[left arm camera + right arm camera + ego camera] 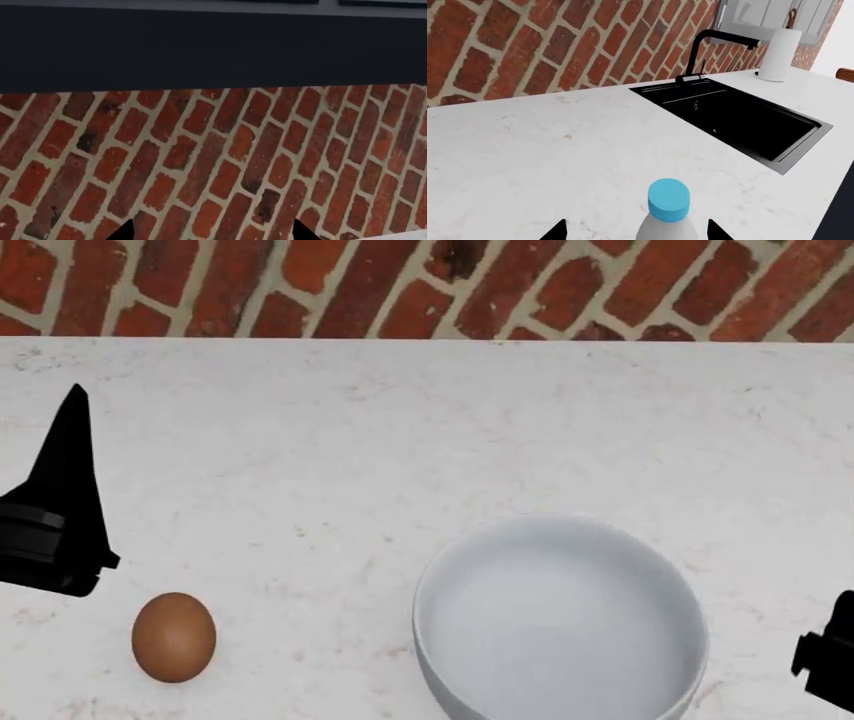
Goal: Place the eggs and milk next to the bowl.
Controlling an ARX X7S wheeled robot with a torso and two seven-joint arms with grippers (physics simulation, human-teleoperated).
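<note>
A small brown egg (174,637) lies on the white counter (400,440), left of the large white bowl (561,625), with a gap between them. One dark finger (70,470) of my left arm hangs above the counter, up and left of the egg. In the left wrist view my left gripper (213,232) is open, facing the brick wall with nothing between its tips. The milk (668,205), a white bottle with a light-blue cap, stands upright between the wide-apart tips of my open right gripper (636,232). The head view does not show the milk.
A brick wall (400,285) backs the counter. In the right wrist view a black sink (740,117) with a black faucet (710,42) is set into the counter beyond the milk. A paper towel roll (778,55) stands behind it. A dark band (213,50) crosses the left wrist view.
</note>
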